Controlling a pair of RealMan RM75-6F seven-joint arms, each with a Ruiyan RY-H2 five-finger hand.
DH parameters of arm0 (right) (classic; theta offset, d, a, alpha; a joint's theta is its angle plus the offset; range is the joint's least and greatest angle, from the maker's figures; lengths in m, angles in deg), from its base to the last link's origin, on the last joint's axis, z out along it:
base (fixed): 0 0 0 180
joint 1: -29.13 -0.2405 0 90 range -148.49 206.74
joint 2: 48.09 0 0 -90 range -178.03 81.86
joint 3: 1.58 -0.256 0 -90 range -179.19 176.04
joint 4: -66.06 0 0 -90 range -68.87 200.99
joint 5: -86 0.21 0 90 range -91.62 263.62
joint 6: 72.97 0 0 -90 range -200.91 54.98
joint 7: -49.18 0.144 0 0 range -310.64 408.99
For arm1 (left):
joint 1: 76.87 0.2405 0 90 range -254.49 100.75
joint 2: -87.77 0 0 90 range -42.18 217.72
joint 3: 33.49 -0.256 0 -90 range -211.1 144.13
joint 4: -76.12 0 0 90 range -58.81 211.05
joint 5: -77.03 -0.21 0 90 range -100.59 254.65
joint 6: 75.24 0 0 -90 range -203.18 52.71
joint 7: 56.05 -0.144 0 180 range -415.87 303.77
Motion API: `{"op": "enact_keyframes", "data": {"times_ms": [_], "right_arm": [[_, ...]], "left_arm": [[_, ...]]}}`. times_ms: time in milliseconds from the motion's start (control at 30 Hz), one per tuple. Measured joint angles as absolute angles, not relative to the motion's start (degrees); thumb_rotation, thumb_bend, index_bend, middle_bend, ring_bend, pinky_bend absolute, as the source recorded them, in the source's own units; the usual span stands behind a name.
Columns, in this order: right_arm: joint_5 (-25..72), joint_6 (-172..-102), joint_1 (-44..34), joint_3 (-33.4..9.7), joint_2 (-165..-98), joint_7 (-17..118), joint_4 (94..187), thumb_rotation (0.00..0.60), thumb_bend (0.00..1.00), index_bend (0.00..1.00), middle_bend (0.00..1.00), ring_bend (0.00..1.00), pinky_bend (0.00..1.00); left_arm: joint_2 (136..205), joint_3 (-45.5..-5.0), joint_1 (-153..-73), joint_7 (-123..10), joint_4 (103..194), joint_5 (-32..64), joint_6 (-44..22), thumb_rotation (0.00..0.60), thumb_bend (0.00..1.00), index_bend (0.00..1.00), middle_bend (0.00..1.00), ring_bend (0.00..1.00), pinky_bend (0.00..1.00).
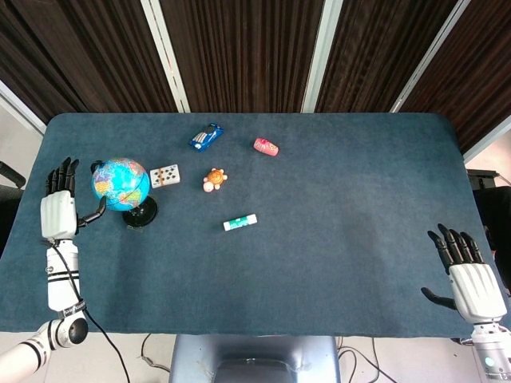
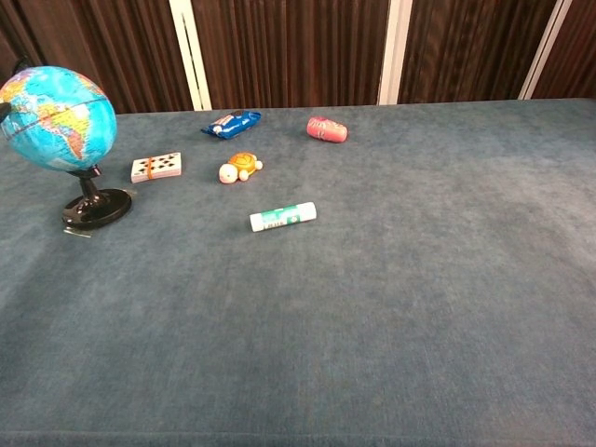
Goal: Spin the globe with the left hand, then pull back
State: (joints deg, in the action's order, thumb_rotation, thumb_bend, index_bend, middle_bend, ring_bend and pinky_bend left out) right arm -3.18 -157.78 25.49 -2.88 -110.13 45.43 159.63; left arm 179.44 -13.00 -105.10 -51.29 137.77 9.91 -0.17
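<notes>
- While the globe (image 1: 120, 184) stands upright on the table's (image 1: 319, 263) left side, the left hand (image 1: 59, 210) sits just beside it, apart.
- Its fingers (image 1: 61, 173) are spread, holding nothing, thumb toward the globe.

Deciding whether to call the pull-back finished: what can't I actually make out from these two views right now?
- Left hand: head view only; the chest view's left edge cuts it off, so clearance from the globe can't be cross-checked.
- Thumb tip: whether it touches the globe is too small to tell in the head view.
- Globe spin: not readable from a single frame.
- Right hand: outside the chest view; wrist cut by the head view's bottom edge.
</notes>
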Motion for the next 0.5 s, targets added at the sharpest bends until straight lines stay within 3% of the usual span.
{"op": "enact_keyframes", "data": {"times_ms": [500], "right_arm": [[-2.9, -157.6, 25.4, -3.0, -110.4, 44.9, 159.6, 0.6, 0.14, 0.0, 0.0, 0.0, 0.0]], "left_arm": [[179.9, -12.3, -105.5, -50.1, 133.7, 12.2, -3.8, 0.468, 0.34, 0.0, 0.0, 0.0, 0.05]]}}
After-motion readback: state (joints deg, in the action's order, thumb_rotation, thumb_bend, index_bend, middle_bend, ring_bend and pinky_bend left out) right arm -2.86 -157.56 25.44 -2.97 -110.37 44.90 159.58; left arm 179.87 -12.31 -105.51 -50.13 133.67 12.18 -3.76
